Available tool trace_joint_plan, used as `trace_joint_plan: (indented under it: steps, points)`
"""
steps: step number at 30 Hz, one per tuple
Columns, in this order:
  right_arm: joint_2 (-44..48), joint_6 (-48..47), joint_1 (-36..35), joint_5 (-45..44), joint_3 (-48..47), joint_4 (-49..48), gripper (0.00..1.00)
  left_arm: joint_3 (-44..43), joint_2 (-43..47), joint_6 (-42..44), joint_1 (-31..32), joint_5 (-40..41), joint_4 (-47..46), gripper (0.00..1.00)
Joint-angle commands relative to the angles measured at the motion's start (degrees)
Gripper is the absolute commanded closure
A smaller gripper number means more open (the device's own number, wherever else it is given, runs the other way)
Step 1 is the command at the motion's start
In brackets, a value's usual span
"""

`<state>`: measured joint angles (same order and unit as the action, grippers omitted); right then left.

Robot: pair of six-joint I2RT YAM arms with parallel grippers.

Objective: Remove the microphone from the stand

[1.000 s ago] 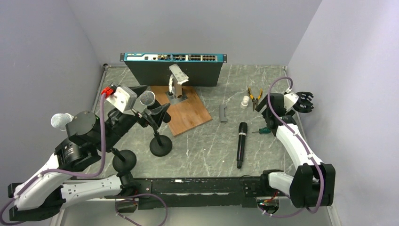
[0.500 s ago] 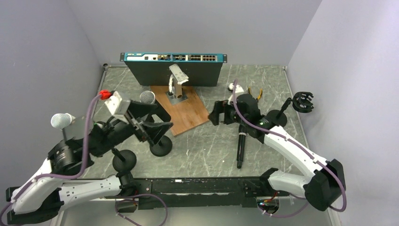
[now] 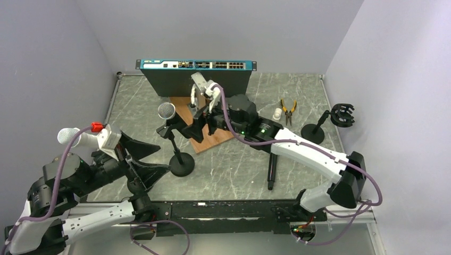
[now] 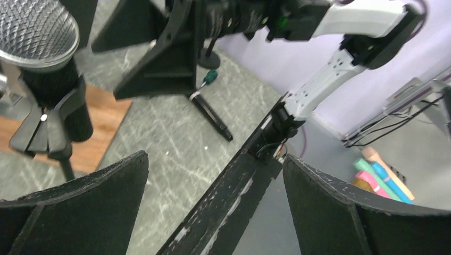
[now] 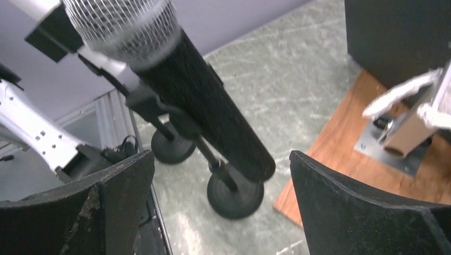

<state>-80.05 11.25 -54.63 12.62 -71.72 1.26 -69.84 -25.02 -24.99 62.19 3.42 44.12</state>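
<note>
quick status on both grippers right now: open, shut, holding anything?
Left gripper: open, holding nothing.
Right gripper: open, lined up on the microphone in its stand, not gripping it.

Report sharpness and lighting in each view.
Top external: even soft light, faint shadows, sharp throughout. Left wrist: the microphone mesh is crisp. Right wrist: the microphone's grille is smeared, and the metal bracket at right is blurred.

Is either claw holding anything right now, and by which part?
Nothing is held. The left claw and right claw are both open; the microphone sits in its stand, ungripped.
</note>
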Motion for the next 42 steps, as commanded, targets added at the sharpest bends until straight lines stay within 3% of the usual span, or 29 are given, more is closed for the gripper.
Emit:
trace_joint_plan:
  steps: [1,6,13,17,26,28,32,42]
  points:
    - [-3.69,-4.6,-3.49,-6.57,-8.62,1.28,0.0,-1.37,-0.16,-1.1,-0.06,6.39,8.94,0.01]
    - [-7.19,-8.96,-7.43,-12.37,-15.26,4.03,0.0,0.93,-1.52,-0.35,-0.05,8.5,9.45,0.01]
    - [-12.47,-10.19,-8.6,-12.46,-21.63,4.6,0.01,3.49,-2.94,-0.67,-0.01,9.18,6.69,0.01]
    - [-14.53,-10.72,-9.18,-14.24,-23.38,5.2,0.16,5.65,-2.35,-2.68,-0.06,11.87,5.57,0.01]
    - [-11.6,-13.7,-10.08,-18.14,-20.82,3.76,0.8,5.96,-5.53,-2.42,-0.06,16.72,7.22,0.04]
    - [-10.72,-14.47,-10.1,-17.34,-21.44,5.68,0.89,6.37,-5.72,-2.21,-0.05,17.87,5.85,0.04]
    - [-7.66,-15.29,-9.76,-15.41,-20.06,7.99,1.0,5.87,-8.21,-0.46,-0.05,19.91,3.57,0.06]
    - [-2.82,-13.72,-6.99,-10.61,-16.21,11.09,1.0,8.37,-13.14,4.77,-2.36,19.67,-5.49,0.03]
